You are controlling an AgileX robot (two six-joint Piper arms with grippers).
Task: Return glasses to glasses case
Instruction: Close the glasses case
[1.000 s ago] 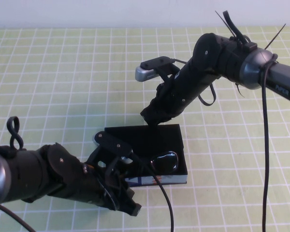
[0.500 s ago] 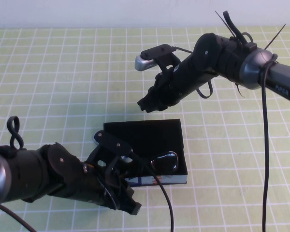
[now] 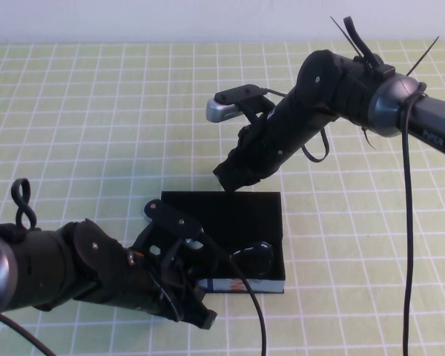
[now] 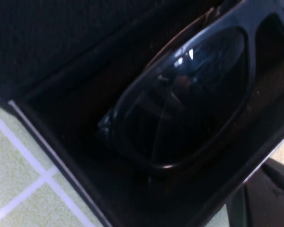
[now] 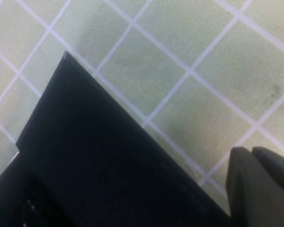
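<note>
Inside glasses case [image 3: 241, 222], glasses [image 3: 254, 256] lie by near wall. Right gripper [image 3: 230, 180], fingers pressed together, sits at flap's far edge: push flap over slowly. Left gripper [image 3: 196, 300] beside case front, finger state unclear; keep clear.

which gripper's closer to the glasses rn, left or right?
Left. The left gripper sits at the glasses case's near edge, right beside the glasses inside. The right gripper, shut, is at the lid's far edge.
</note>
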